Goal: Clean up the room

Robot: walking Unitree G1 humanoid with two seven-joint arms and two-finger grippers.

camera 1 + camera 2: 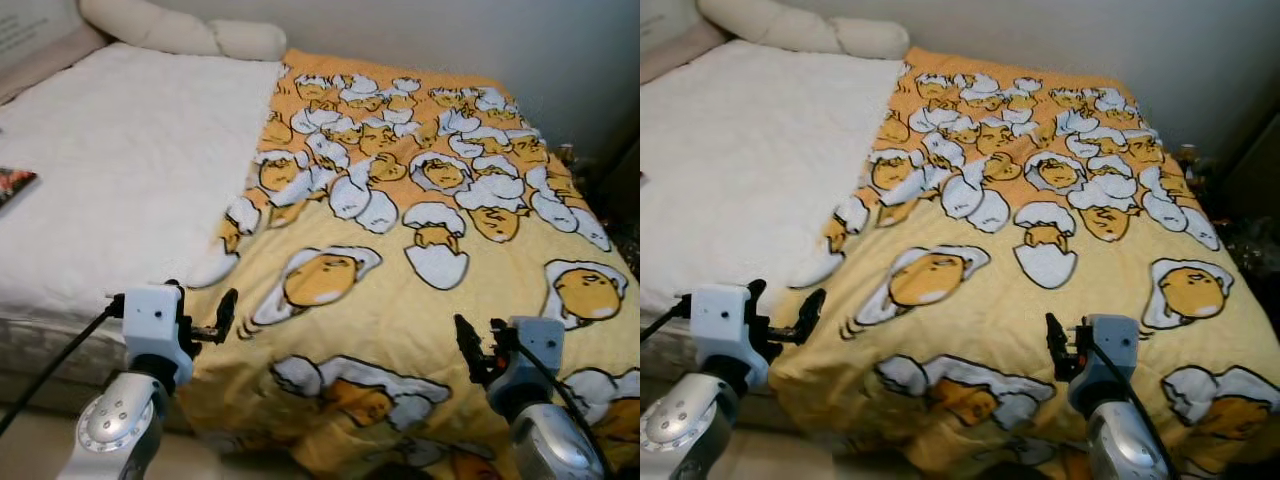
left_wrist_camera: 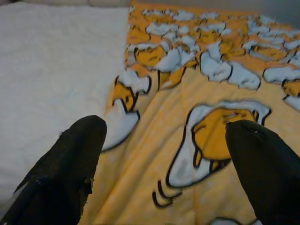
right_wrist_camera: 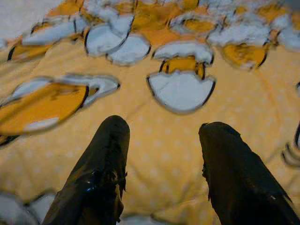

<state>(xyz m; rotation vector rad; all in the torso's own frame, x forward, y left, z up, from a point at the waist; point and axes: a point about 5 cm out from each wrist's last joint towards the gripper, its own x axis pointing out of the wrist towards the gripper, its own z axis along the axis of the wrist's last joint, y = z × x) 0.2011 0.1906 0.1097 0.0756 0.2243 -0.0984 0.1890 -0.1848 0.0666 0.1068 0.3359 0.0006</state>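
Observation:
A yellow blanket (image 1: pixel 420 290) printed with cartoon eggs covers the right half of the bed, and its left edge lies rumpled over the white sheet (image 1: pixel 120 170). Near the bed's foot, my left gripper (image 1: pixel 215 318) hovers open just over that left edge of the blanket (image 2: pixel 154 154), with nothing between its fingers (image 2: pixel 75 154). To the right, my right gripper (image 1: pixel 478 345) is open as well, low above the blanket's (image 3: pixel 164 154) front part. Its fingers (image 3: pixel 105 154) hold nothing.
Two cream pillows (image 1: pixel 180 30) lie at the head of the bed against the wall. A dark book or magazine (image 1: pixel 12 185) rests on the sheet at the far left. Dark clutter (image 1: pixel 610 190) stands on the floor beside the bed's right side.

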